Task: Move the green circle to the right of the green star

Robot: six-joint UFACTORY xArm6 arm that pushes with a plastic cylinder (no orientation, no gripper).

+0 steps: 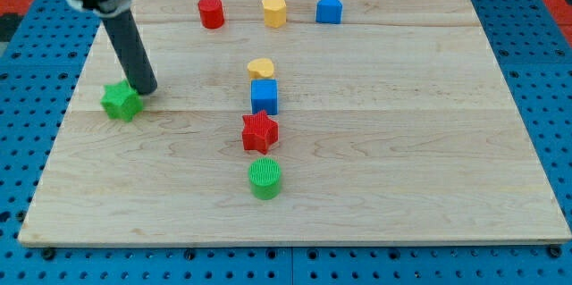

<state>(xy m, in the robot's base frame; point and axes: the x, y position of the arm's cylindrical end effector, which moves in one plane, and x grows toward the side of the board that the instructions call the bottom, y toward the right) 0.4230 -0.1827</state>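
Observation:
The green circle (264,179) sits on the wooden board (402,142) below the middle, just under a red star (260,131). The green star (121,101) lies near the board's left edge. My tip (147,89) is at the green star's upper right, touching or almost touching it. The dark rod slants up to the view's top left. The green circle is far to the right of and below the green star.
A blue cube (264,96) and a yellow heart (260,68) stand in a column above the red star. Along the top sit a red cylinder (211,12), a yellow hexagon (274,11) and a blue triangle block (329,8).

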